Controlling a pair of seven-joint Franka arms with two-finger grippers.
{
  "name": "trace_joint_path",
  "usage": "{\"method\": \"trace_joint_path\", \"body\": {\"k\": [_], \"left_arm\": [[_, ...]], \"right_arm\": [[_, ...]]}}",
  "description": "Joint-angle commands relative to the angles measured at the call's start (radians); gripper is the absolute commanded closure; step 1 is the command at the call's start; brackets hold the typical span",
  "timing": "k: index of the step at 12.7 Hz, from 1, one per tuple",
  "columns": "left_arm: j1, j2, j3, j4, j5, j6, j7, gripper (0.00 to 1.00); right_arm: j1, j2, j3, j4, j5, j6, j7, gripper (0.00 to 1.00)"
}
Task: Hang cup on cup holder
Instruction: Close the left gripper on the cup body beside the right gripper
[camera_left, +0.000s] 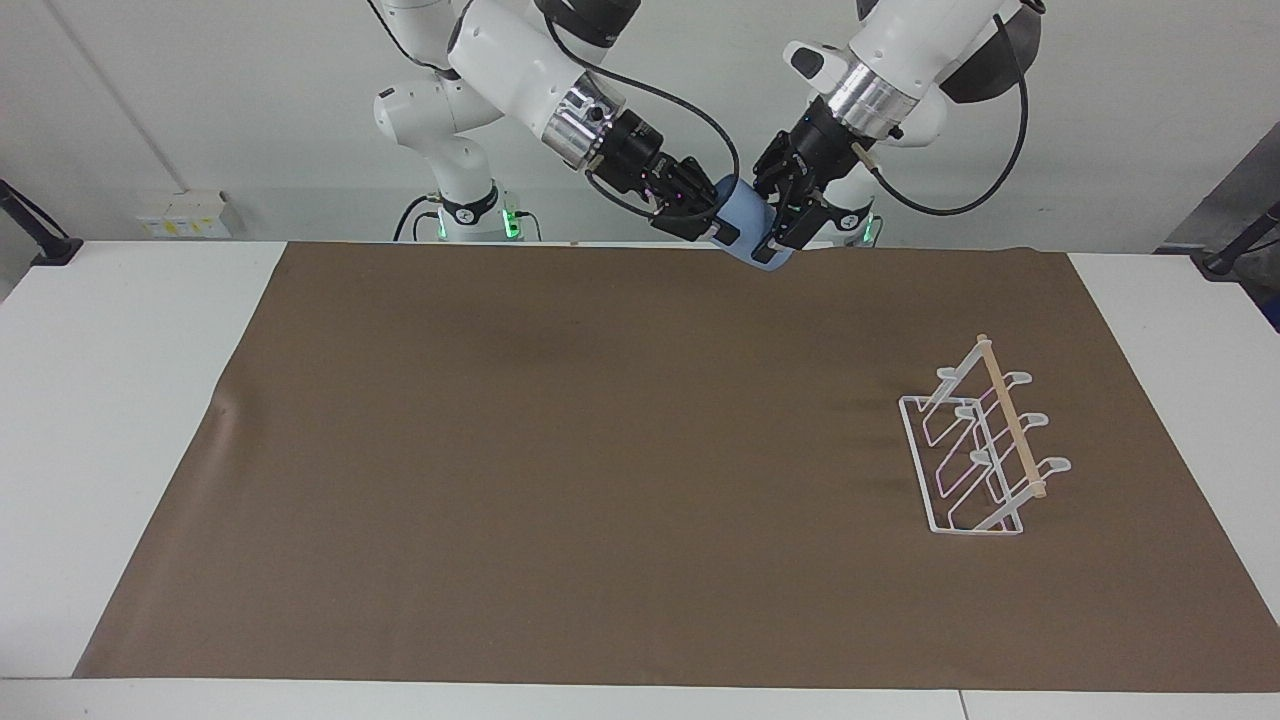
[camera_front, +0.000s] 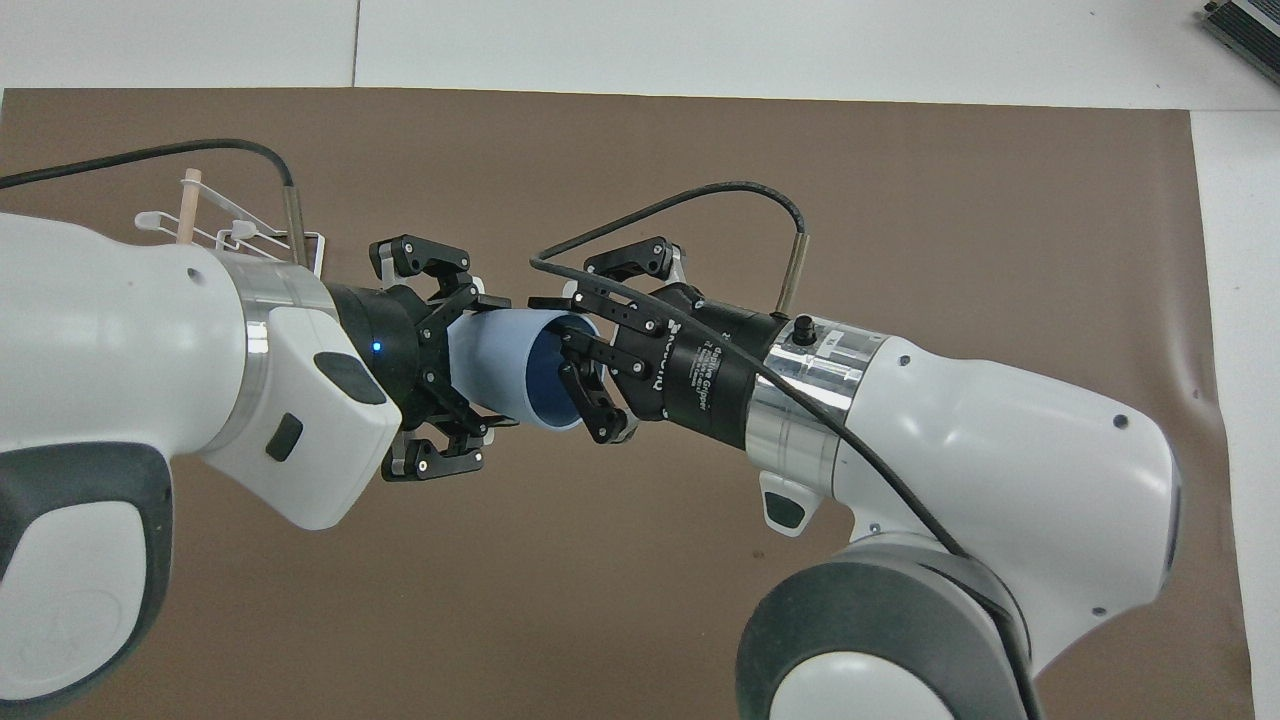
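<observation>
The rack (camera_left: 975, 450) stands on the brown mat (camera_left: 560, 480) at my left arm's end of the bench (camera_left: 120, 400), well apart from both my hands, with no cup on it.

This step is the handover. My left hand (camera_front: 490, 362) has narrowed onto the tapered base of the cup (camera_front: 505, 350), a fingertip against each side. The cup lies sideways in the air over the mat's edge nearest me. My right hand (camera_front: 580, 355) pinches the cup's rim, one finger inside the mouth.

Next, I judge, my right hand must let go and draw straight back. Then my left hand carries the cup to the rack and slips its mouth over a prong.

The cup's base is hidden inside my left hand. From overhead my left arm covers most of the rack.
</observation>
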Motion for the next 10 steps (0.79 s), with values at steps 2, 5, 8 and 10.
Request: {"method": "trace_joint_path", "body": {"k": [2, 5, 8, 10], "left_arm": [[-0.010, -0.018, 0.011, -0.021, 0.003, 0.010, -0.024, 1.00], [-0.004, -0.015, 0.011, -0.013, 0.035, 0.015, -0.024, 1.00], [0.002, -0.014, 0.011, -0.012, 0.035, 0.016, -0.025, 1.00], [0.002, -0.014, 0.011, -0.007, 0.037, 0.016, -0.030, 1.00]], "right_arm": [[-0.016, 0.009, 0.007, 0.022, 0.015, 0.000, -0.021, 1.00], [-0.016, 0.009, 0.007, 0.022, 0.014, 0.000, -0.021, 1.00], [-0.017, 0.009, 0.007, 0.023, 0.014, 0.000, -0.021, 1.00], [-0.017, 0.009, 0.007, 0.023, 0.014, 0.000, -0.021, 0.88]]}}
